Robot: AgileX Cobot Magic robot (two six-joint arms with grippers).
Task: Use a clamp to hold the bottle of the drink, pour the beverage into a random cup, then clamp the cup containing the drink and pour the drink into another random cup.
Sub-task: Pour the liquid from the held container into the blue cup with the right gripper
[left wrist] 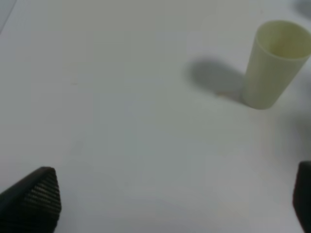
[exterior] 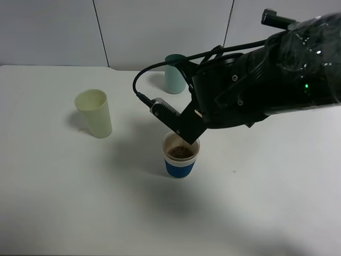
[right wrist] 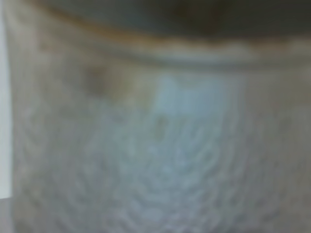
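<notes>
Dark brown drink (exterior: pixel 181 152) already sits in the white paper cup with a blue band (exterior: pixel 180 160), which stands upright near the middle of the white surface (exterior: pixel 80 213). The first pour therefore looks done. No bottle shows in any view. What is under way or just done, by my reading, is the second half: clamping another cup and tipping it into this one. The two other cups in sight appear empty and upright: the pale yellow plastic cup (exterior: pixel 96 114) well off to the left, and the pale teal cup (exterior: pixel 173 77) at the back, partly hidden by the black right arm (exterior: pixel 256 80). That arm's fingers are well above and behind the filled cup, and its wrist camera is filled by a blurred pale wall (right wrist: pixel 160 145), probably another cup very close. Whether the right jaws are pinching it or just flanking it, I cannot tell. The left jaws are spread wide with nothing between them, their dark fingertips (left wrist: pixel 34 199) above bare surface, the yellow cup (left wrist: pixel 274 63) ahead.
</notes>
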